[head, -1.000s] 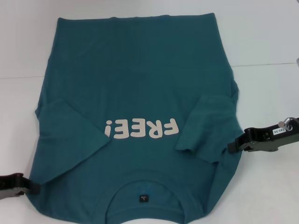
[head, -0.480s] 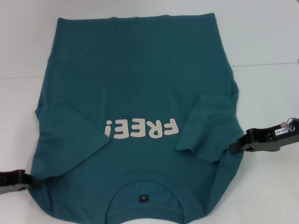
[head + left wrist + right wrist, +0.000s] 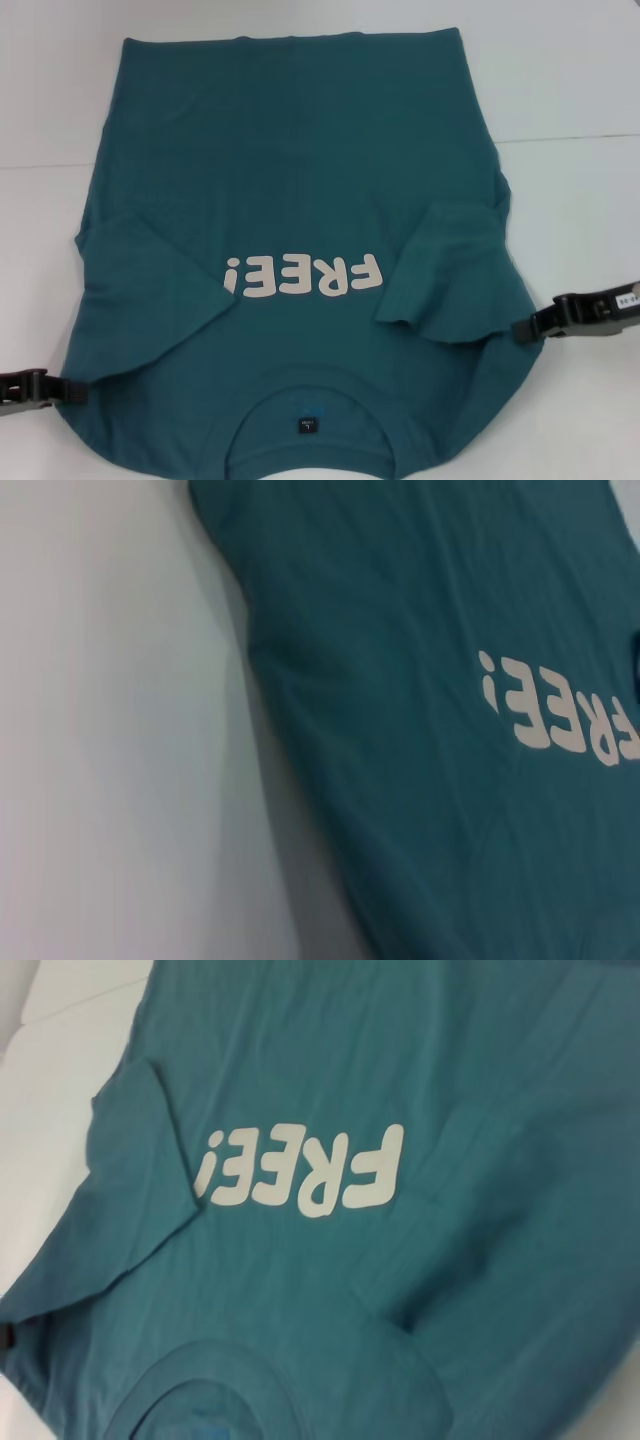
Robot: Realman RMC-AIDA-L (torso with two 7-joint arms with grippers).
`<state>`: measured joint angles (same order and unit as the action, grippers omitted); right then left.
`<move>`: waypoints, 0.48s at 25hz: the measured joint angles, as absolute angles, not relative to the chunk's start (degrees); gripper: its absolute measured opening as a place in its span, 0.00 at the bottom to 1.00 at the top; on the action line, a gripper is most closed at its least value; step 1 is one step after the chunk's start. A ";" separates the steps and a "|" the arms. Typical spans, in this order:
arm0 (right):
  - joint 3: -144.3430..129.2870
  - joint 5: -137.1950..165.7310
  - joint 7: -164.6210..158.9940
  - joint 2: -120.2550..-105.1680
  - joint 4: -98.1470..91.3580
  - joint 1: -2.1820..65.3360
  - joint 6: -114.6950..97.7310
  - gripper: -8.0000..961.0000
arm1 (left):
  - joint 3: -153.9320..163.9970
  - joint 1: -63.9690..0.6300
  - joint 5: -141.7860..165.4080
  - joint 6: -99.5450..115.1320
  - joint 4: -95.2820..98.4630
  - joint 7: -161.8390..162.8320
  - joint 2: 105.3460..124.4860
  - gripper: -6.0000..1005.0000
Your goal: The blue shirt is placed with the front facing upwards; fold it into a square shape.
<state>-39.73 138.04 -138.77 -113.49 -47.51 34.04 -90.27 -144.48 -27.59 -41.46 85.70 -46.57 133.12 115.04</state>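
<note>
Left gripper (image 3: 62, 388) beside blue shirt (image 3: 290, 180), right gripper (image 3: 522, 329) opposite, both sleeves folded in

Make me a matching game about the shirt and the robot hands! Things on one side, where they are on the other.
Things:
1. whitish "FREE!" print
2. small black neck label
3. left gripper
4. right gripper

Places:
A. at the large teal-blue cotton shirt's left edge, near the collar end
B. inside the collar
C. at the shirt's right edge, beside the folded-in sleeve
D. across the chest

Pairs: 1-D, 2-B, 3-A, 4-C
</note>
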 joint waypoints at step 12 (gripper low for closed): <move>-39.20 136.25 -131.04 -114.26 -47.58 29.30 -93.10 0.05 | -145.91 -24.26 -41.93 88.31 -46.28 126.72 115.80 0.06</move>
